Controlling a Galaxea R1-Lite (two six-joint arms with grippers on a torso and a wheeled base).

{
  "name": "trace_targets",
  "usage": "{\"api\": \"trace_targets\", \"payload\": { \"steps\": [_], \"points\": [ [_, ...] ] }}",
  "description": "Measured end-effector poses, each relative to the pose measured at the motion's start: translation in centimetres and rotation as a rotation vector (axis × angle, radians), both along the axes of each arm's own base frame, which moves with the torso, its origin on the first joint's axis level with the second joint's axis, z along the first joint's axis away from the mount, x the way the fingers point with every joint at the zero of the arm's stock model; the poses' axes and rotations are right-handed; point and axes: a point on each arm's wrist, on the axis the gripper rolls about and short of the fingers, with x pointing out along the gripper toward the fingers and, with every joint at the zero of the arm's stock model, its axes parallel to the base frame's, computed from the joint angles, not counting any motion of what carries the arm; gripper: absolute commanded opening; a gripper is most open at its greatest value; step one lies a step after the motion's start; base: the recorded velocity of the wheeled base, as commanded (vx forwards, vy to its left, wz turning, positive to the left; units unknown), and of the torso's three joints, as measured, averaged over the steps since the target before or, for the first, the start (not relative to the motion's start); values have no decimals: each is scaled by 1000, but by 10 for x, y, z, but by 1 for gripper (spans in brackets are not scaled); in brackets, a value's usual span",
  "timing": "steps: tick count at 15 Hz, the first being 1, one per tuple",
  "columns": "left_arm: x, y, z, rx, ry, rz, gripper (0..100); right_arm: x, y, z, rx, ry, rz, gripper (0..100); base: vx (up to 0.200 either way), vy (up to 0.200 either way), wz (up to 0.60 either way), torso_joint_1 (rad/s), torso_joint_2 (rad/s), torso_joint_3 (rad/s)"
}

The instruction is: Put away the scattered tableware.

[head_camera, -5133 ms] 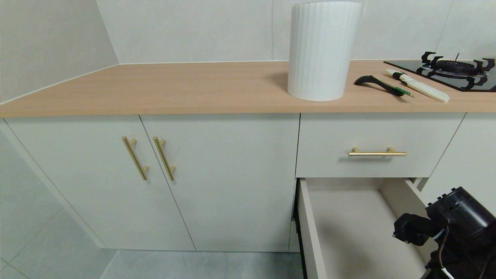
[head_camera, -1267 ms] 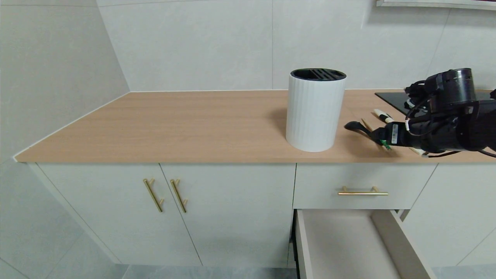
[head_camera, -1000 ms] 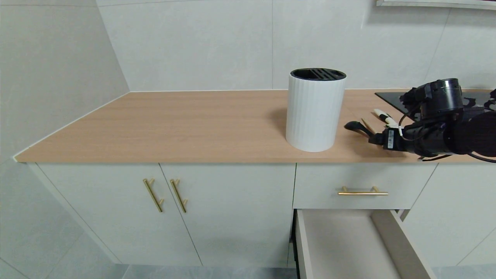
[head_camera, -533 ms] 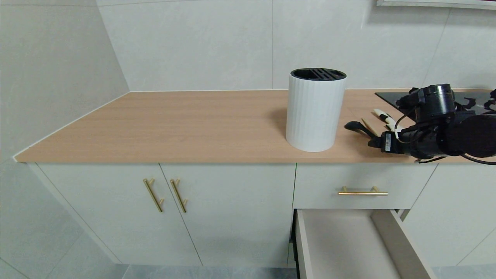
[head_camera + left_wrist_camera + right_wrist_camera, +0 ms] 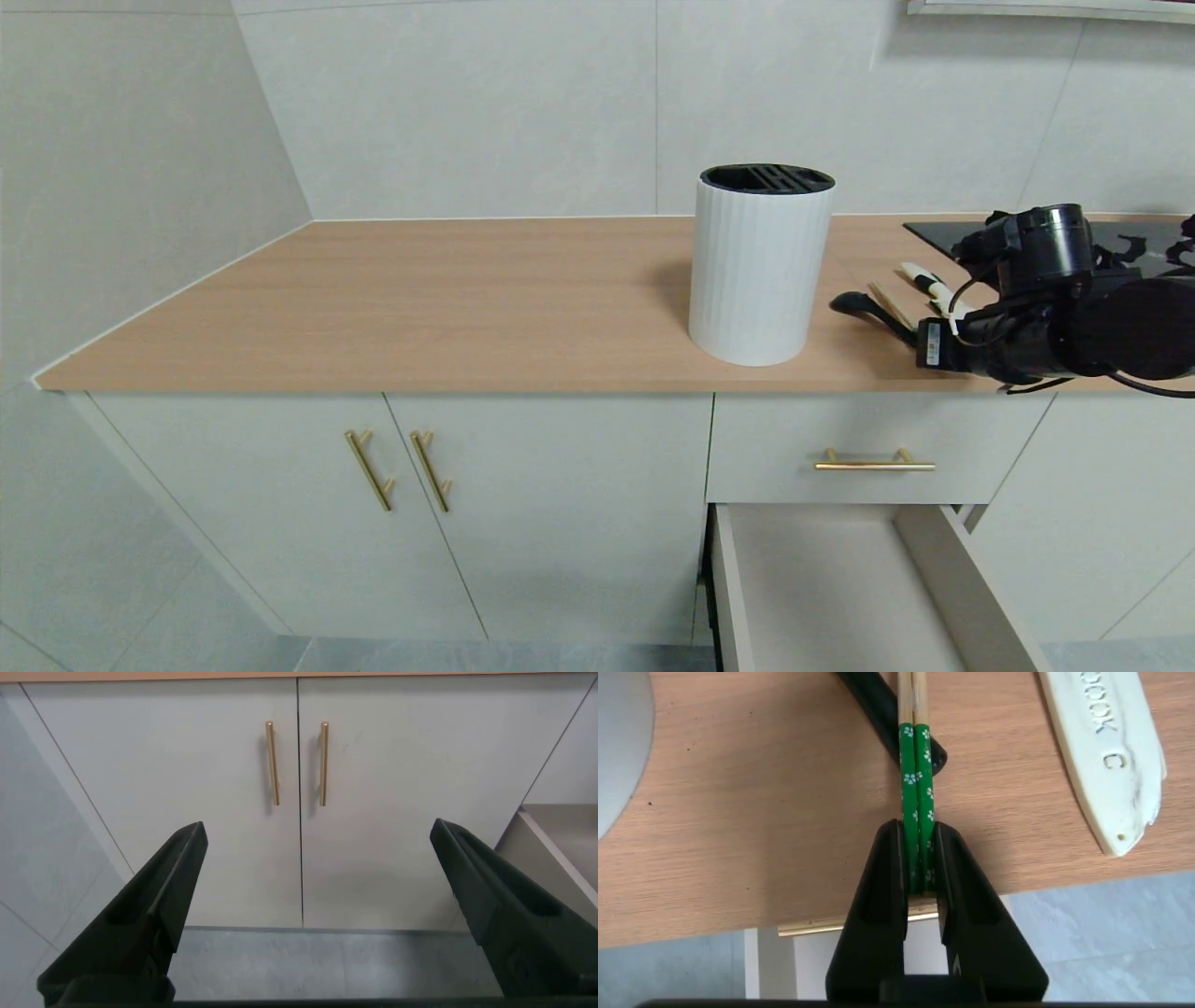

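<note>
At frame centre, 2 chopsticks (image 5: pixel 913 770) are pinched for lifting by the jaws of the right gripper (image 5: pixel 920 870); the left gripper (image 5: pixel 318 840) is spread.

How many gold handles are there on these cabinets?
3. The left door handle and right door handle stand upright side by side; the drawer handle lies level on the closed drawer. The open drawer may hide another.
</note>
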Motion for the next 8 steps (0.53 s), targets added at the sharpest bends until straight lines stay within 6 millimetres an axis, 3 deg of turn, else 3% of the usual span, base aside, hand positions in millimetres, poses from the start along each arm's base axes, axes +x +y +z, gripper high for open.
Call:
{"api": "trace_targets", "payload": {
  "steps": [4, 8],
  "points": [
    [0, 0, 0, 0, 0, 0, 100, -5, 0, 8, 22, -25, -8, 0, 0, 0, 0, 0, 0, 0],
    [0, 0, 0, 0, 0, 0, 100, -30, 0, 39, 99, -114, -17, 0, 0, 0, 0, 0, 0, 0]
  ]
}}
